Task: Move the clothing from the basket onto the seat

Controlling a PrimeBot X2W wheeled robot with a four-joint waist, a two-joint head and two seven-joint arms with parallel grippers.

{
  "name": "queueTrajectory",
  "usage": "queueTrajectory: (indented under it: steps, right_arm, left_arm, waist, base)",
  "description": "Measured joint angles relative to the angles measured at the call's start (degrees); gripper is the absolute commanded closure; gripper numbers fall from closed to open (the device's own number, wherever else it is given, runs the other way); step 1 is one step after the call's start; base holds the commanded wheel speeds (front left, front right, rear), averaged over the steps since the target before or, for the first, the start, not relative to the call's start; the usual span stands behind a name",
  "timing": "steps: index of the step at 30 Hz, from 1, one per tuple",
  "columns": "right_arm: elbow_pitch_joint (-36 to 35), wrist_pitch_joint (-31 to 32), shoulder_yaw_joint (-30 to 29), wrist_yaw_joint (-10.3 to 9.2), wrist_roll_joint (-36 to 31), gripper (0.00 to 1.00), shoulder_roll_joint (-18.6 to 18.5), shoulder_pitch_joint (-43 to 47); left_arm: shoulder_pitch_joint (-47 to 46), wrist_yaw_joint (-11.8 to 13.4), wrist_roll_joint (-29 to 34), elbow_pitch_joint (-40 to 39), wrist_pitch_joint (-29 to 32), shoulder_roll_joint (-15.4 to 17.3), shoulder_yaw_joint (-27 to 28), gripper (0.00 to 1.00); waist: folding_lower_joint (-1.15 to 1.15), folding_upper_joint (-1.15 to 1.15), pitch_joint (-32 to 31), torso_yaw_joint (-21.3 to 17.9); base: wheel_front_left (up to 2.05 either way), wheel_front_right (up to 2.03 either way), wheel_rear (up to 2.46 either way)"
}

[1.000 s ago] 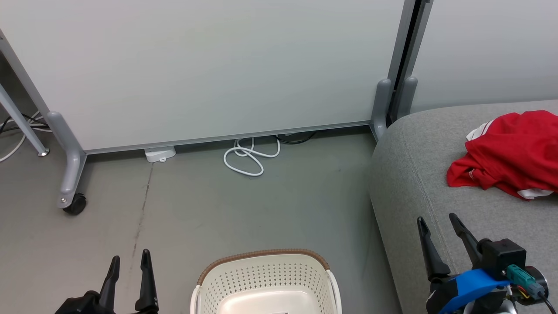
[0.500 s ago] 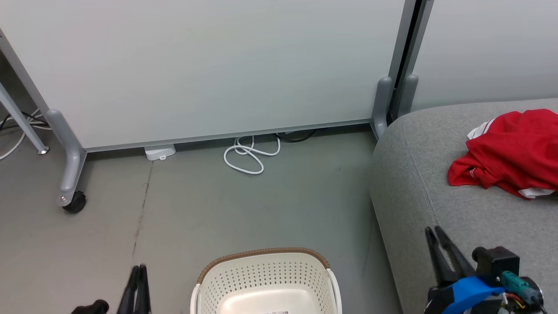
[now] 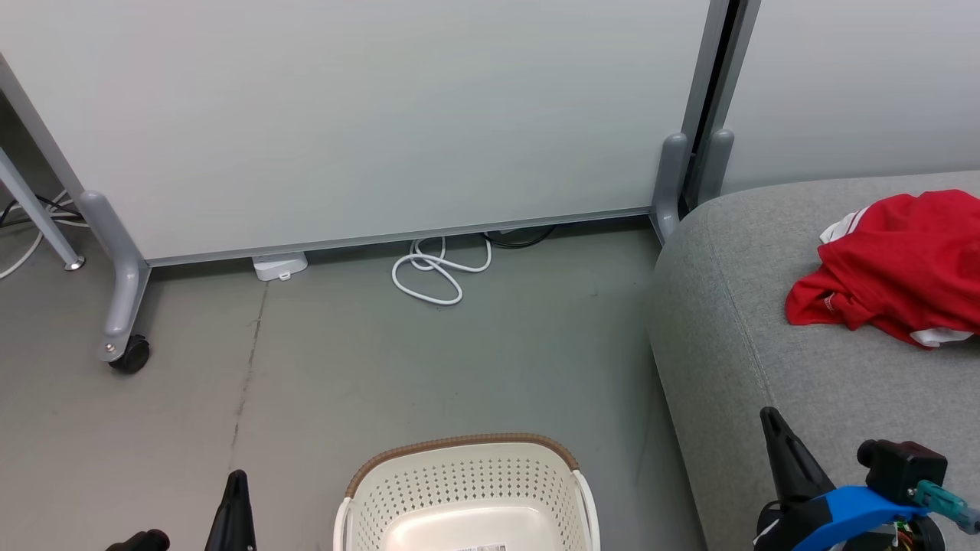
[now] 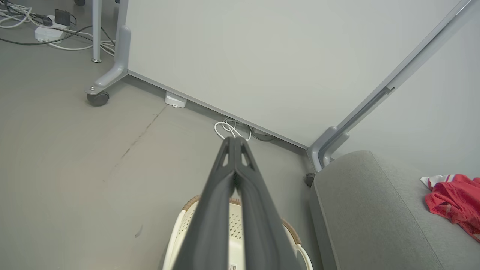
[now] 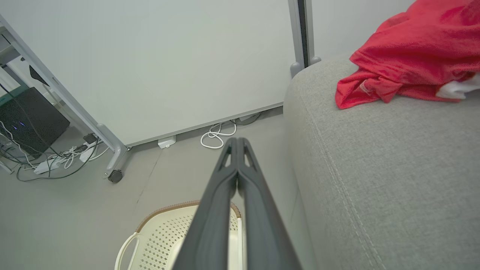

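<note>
Clothing (image 3: pixel 896 268) on the seat (image 3: pixel 727 329), jaws closed on nothing.
Head view: the red heap lies on the grey seat, well apart from the basket (image 3: pixel 459 445) on the floor; left gripper (image 3: pixel 236 501) low left, right gripper (image 3: pixel 785 448) low right over the seat's edge. Left wrist view: fingers pressed together, holding nothing, above the basket. Right wrist view: fingers likewise together, gripping nothing; clothing at upper right.
</note>
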Motion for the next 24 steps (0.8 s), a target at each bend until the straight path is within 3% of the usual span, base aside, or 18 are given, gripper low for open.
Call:
queueTrajectory:
  steps: [24]
  right_arm:
    - [-0.23,2.54,-1.26,-0.01,22.58,1.00,0.00,-1.38]
  left_arm:
    - [-2.79,0.00,-18.59,-2.22,5.46,-0.68,1.94,1.00]
  waist:
    - [0.00,0.00,0.26,-0.31]
  base:
    - [0.00,0.00,0.00]
